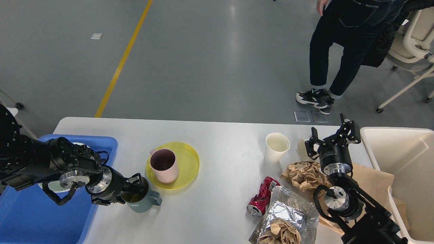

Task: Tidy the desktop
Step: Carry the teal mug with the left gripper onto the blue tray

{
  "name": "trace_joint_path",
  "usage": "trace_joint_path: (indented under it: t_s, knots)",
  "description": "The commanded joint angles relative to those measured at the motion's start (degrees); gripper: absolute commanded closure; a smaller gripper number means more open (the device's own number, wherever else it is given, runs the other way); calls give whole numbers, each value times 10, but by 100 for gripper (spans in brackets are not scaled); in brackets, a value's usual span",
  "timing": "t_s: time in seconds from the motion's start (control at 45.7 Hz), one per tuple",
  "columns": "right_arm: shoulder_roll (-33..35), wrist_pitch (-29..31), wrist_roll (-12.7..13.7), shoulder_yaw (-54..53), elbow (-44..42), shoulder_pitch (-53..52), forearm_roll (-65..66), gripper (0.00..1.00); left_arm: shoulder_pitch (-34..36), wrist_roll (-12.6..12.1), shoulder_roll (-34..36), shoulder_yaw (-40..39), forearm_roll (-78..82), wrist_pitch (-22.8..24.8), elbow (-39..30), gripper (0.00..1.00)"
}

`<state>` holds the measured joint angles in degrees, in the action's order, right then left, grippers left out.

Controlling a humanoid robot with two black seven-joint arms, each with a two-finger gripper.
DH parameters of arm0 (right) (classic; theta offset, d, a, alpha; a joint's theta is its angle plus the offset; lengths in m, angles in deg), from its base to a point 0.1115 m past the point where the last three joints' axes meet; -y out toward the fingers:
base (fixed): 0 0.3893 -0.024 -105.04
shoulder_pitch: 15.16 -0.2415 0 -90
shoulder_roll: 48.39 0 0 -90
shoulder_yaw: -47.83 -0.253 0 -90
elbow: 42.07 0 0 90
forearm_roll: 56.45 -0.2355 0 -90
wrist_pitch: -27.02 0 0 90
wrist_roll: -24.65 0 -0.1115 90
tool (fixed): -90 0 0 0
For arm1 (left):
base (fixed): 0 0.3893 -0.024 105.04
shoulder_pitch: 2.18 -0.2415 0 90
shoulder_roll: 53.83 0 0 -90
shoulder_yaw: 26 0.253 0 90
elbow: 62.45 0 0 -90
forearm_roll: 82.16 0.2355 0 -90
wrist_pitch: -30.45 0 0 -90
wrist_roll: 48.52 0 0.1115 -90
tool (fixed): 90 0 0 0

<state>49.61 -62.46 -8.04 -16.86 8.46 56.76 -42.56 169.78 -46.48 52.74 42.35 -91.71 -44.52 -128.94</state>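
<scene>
Left gripper (134, 191) at lower left, fingers straddling rim of teal mug (140, 199) on white desktop (223, 162); closure indeterminate. Right gripper (332, 139) spread, empty. Mug rigid, glossy, likely slippery; grip rim wall.

Both arms are matte black, built of thick rounded segments joined by shiny silver rings with small screws. Black cables loop beside each wrist. The left claw (130, 191) and right claw (333, 137) have black, angular linked fingers.
</scene>
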Motion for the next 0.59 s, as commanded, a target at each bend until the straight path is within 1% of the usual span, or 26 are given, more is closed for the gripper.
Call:
trace_joint_path:
  t_s: [0.0, 0.153, 0.219, 0.328, 0.35, 0.482, 0.569]
  knots:
    - [0, 0, 0, 0, 0, 1, 0, 0, -2, 0, 1, 0, 0, -1, -1, 76]
    - [0, 0, 0, 0, 0, 1, 0, 0, -2, -2, 1, 0, 0, -2, -1, 79]
    - [0, 0, 0, 0, 0, 0, 0, 0, -2, -6, 0, 0, 0, -1, -3, 87]
    - [0, 0, 0, 0, 0, 1, 0, 0, -1, -20, 4, 3, 0, 6, -10, 99]
    - [0, 0, 0, 0, 0, 0, 0, 0, 0, -22, 4, 3, 0, 8, -11, 100]
    - [0, 0, 0, 0, 0, 0, 0, 0, 8, -50, 8, 9, 1, 12, -33, 100]
    - [0, 0, 0, 0, 0, 0, 0, 0, 22, -49, 13, 13, 1, 17, -47, 100]
